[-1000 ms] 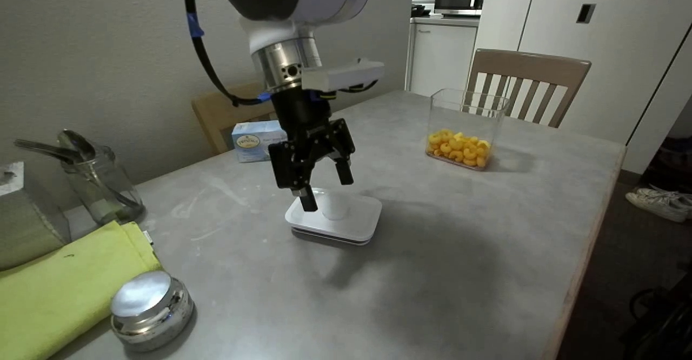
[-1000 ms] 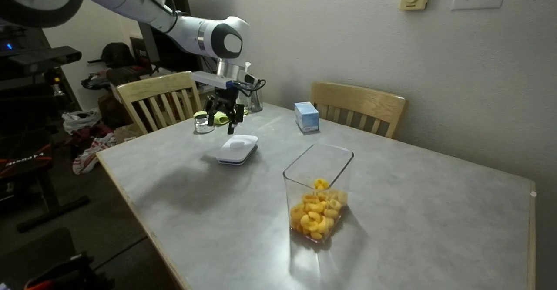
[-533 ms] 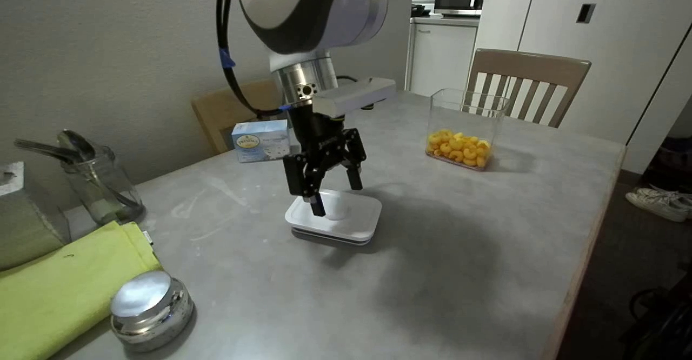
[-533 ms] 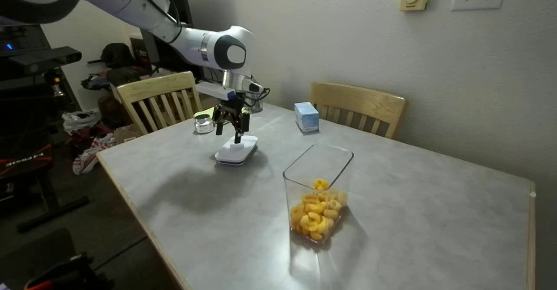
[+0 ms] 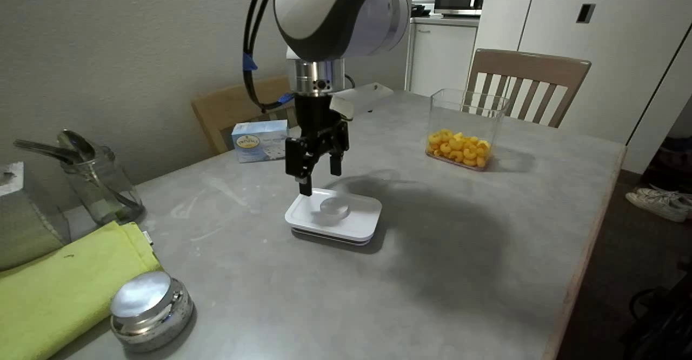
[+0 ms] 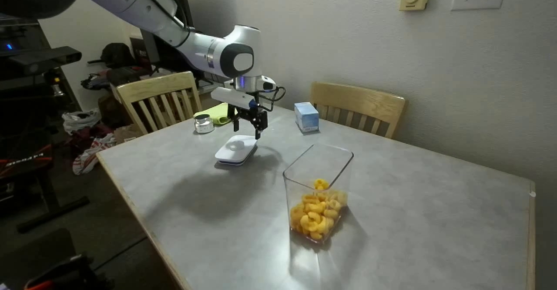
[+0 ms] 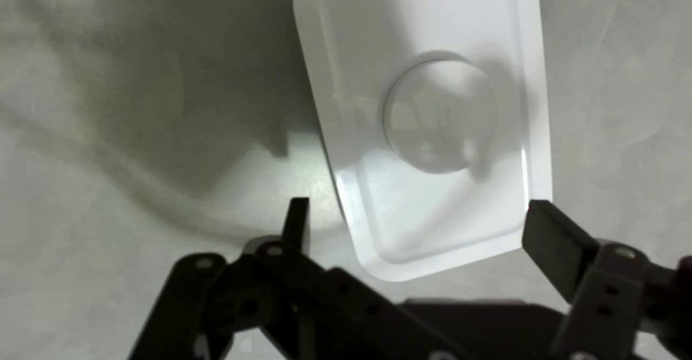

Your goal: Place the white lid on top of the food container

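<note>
You have shifted the end effector [image 5: 320,181] toward the light blue box [image 5: 261,141] and stood it more upright than half a second ago; its fingers [image 7: 557,241] are spread wide, gripping nothing, above one end of the white lid [image 5: 334,214], and neither that nor the food container [image 5: 465,118] has moved. Farther off on your worktop [image 5: 259,295] sit a silver-topped jar [image 5: 151,311], a yellow-green cloth [image 5: 75,284] and a glass jar [image 5: 97,200] of cutlery [image 5: 77,145]. Your lid lies flat, round-cornered, with a raised disc in its centre, partly shadowed, well apart from the clear container of yellow pieces [image 5: 457,148].
</note>
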{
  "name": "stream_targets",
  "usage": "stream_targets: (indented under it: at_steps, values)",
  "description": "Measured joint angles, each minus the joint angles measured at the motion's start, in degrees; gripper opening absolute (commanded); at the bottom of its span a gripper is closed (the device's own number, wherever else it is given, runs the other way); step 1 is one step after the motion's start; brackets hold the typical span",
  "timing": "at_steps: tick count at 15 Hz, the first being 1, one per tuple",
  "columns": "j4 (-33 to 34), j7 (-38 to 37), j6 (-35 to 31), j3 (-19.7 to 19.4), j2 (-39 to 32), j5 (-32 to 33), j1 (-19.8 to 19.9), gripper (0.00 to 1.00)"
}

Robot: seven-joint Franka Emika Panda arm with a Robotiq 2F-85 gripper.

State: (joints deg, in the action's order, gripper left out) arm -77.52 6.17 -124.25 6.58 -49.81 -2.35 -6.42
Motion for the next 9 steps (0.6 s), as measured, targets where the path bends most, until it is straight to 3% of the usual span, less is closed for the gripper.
stream_targets:
  at_steps: [9]
  values:
    - [-0.16,10.14,1.37,5.38,0.7,-2.7,2.14,1.0]
